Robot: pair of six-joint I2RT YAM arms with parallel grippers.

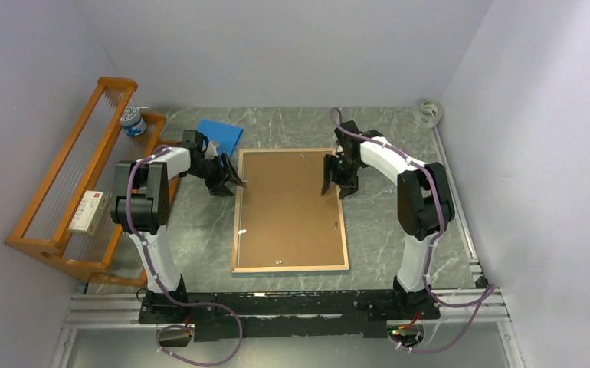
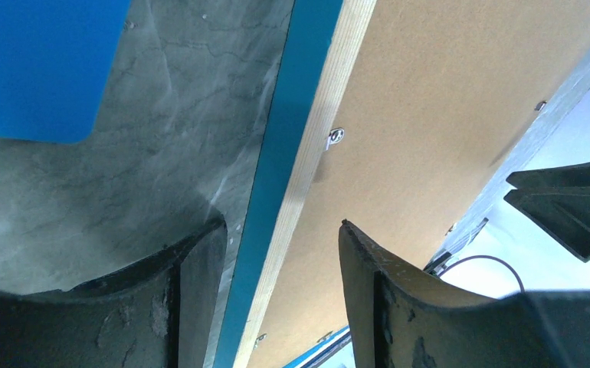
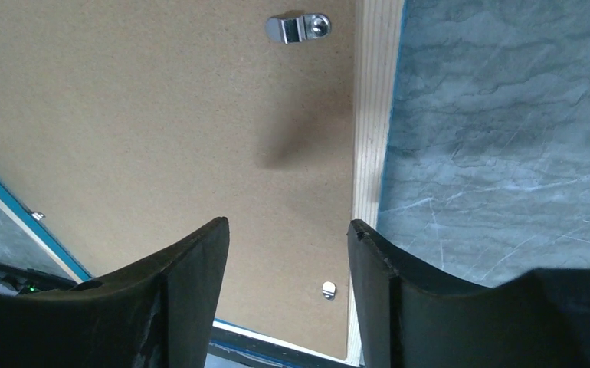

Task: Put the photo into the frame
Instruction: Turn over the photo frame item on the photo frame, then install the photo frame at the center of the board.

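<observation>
The frame (image 1: 237, 230) lies face down at the table's centre, its light wood back up, with the brown backing board (image 1: 288, 207) set in it. The photo is out of view. My left gripper (image 1: 234, 182) is open, its jaws either side of the frame's left rail, whose turquoise side (image 2: 276, 192) shows in the left wrist view between the fingers (image 2: 280, 226). My right gripper (image 1: 336, 180) is open and empty above the board beside the right rail (image 3: 368, 115). A metal clip (image 3: 298, 27) sits on the board ahead of the right gripper (image 3: 288, 224).
A small flat blue pad (image 1: 221, 135) lies behind the left gripper. An orange wooden rack (image 1: 70, 192) stands at the left with a white box (image 1: 87, 212) and a blue-white cup (image 1: 132, 121). A tape roll (image 1: 429, 112) sits at the back right corner.
</observation>
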